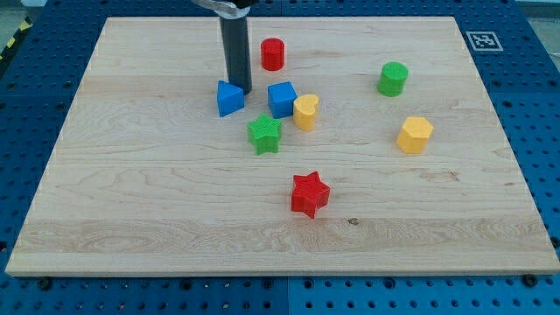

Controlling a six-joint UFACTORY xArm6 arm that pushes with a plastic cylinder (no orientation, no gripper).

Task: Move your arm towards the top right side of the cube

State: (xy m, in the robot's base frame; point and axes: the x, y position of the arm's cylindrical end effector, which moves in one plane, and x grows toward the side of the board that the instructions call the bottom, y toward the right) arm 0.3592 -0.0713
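So my tip (240,91) is sitting right at the top right corner of a blue block (229,98) of unclear shape, pretty much touching it, and the blue cube (282,99) is just to the view's right of that with a yellow heart (305,112) pressed against its right side. There's no hand on this arm, just the rod, so nothing to call apart or together. Rest of the wooden table (131,201): green star (264,134) just below the cube, red cylinder (273,54) above it, green cylinder (393,79) and yellow hexagon-ish block (415,135) well off to the right, red star (309,193) nearer the bottom

No legible txt; fiducial marker (484,40) on board's (175,210) top-right corner.
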